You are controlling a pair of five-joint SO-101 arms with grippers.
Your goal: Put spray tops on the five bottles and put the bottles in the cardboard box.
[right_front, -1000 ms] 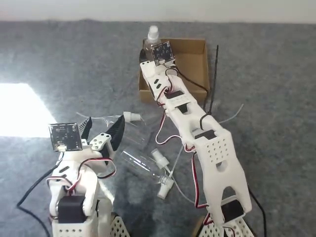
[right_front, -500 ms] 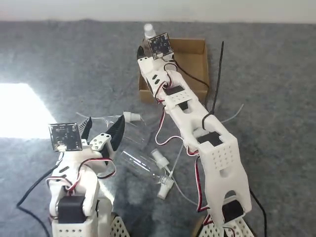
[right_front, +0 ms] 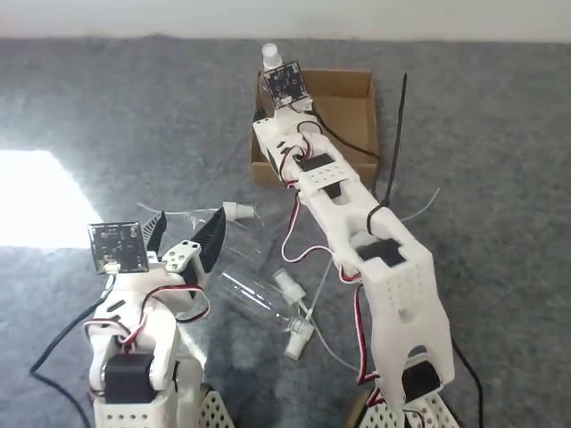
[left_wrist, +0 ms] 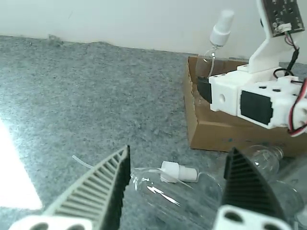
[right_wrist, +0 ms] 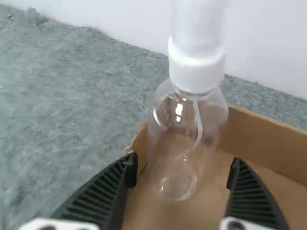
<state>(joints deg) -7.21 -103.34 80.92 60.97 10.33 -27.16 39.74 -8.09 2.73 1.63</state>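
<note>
The right gripper (right_wrist: 183,165) has its jaws spread wide. The standing bottle (right_wrist: 184,129), already capped, is upright between them just past the tips, in a corner of the cardboard box (right_wrist: 268,139); neither jaw looks to be pressing on it. The left gripper (left_wrist: 180,153) is also spread and holds nothing. The lying bottle (left_wrist: 180,191) rests on the carpet (left_wrist: 96,96) below and between its jaws, spray top (left_wrist: 178,171) loose beside it, and a third bottle (left_wrist: 263,158) lies just outside one jaw.

The bottles look like thin clear plastic: light, slick, apt to tip or roll, and likely to buckle under a hard squeeze. I judge the body below the shoulder the best hold, not the top.

The box wall sits close beside the right jaws, so straight up is the free way out; the carpet around the left jaws is fairly open
</note>
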